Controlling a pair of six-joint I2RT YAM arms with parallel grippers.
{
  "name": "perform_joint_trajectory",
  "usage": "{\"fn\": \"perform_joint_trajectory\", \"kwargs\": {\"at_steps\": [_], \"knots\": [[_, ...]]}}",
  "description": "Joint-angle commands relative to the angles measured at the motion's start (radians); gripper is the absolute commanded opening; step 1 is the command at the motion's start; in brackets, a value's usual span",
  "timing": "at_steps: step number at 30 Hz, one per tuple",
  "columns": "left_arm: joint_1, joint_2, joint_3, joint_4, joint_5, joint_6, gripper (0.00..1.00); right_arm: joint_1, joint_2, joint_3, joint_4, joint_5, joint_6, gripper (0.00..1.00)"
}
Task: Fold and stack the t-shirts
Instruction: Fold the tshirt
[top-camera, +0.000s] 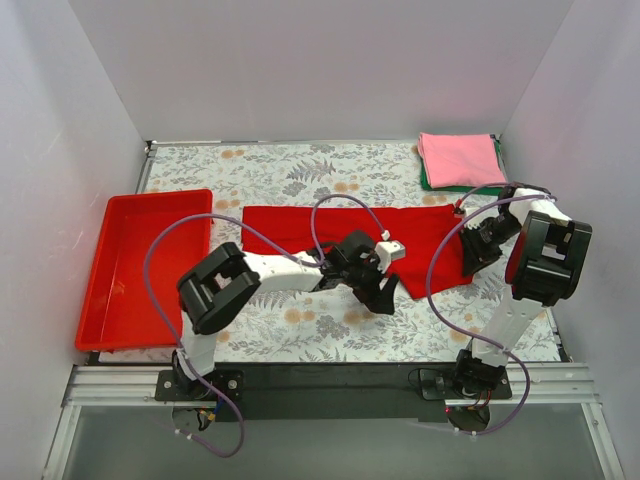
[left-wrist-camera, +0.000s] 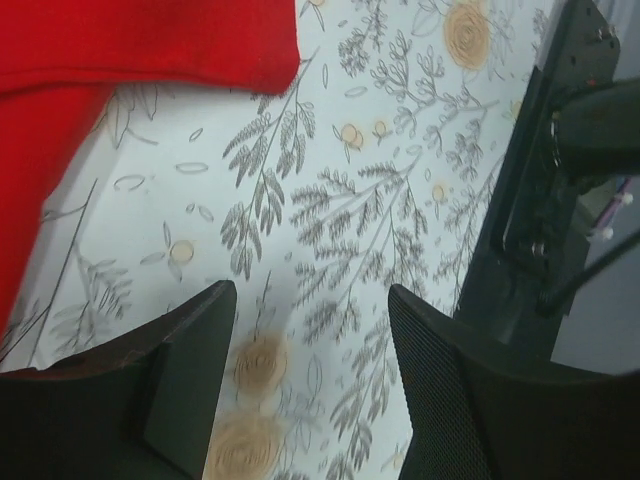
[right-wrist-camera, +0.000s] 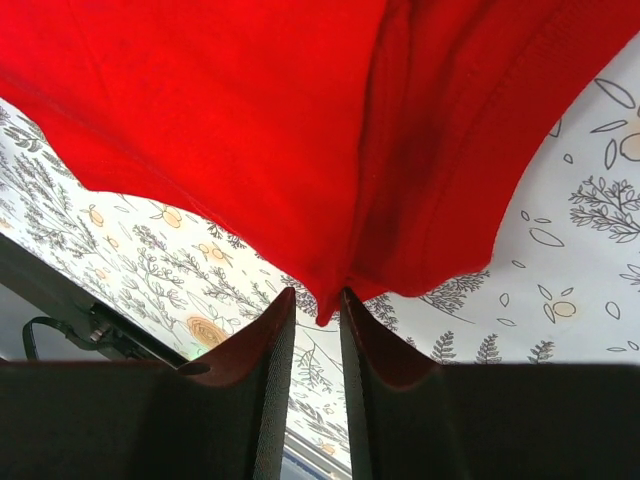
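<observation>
Right jaws stand nearly together, a thin gap between them; the pointed tip of a fold of the red t-shirt (right-wrist-camera: 250, 120) dips into that gap at 12 o'clock in the wrist view; whether they truly pinch it, I cannot tell. Left jaws are spread wide and empty, hovering over the flower-printed bench (left-wrist-camera: 330, 200), with the shirt's edge at 11 o'clock of them.

From above, the red t-shirt (top-camera: 280, 225) lies flat as a wide band across the middle of the bench, its right end under the right jaws; at 1 o'clock, in the far right corner, a folded pink t-shirt (top-camera: 460, 158) rests on a dark green t-shirt (top-camera: 440, 187); at 9 o'clock sits a red tray (top-camera: 160, 197).

The shirt looks light, limp and thin; it should drape and crease rather than hold shape, and may drag on the patterned cover; the best holds are likely doubled hems or corners, one at each end, lifted together so the fold lands square.
</observation>
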Motion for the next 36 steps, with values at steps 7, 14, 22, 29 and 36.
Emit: {"fn": "perform_joint_trajectory", "kwargs": {"at_steps": [7, 14, 22, 29, 36], "knots": [[-0.061, 0.155, 0.119, 0.237, -0.112, -0.342, 0.59, -0.013, 0.002, 0.013, -0.023, -0.001, -0.006, 0.24], [-0.087, 0.241, 0.168, 0.249, -0.241, -0.504, 0.58, -0.016, 0.008, 0.03, -0.026, -0.001, -0.005, 0.16], [-0.116, 0.306, 0.211, 0.165, -0.382, -0.602, 0.42, -0.018, 0.005, 0.031, -0.029, 0.008, -0.014, 0.12], [-0.118, 0.263, 0.234, 0.151, -0.391, -0.559, 0.14, -0.018, -0.001, 0.056, -0.046, -0.023, -0.021, 0.03], [-0.075, 0.224, 0.267, 0.119, -0.332, -0.545, 0.0, -0.016, 0.014, 0.126, -0.082, -0.055, -0.025, 0.01]]}}
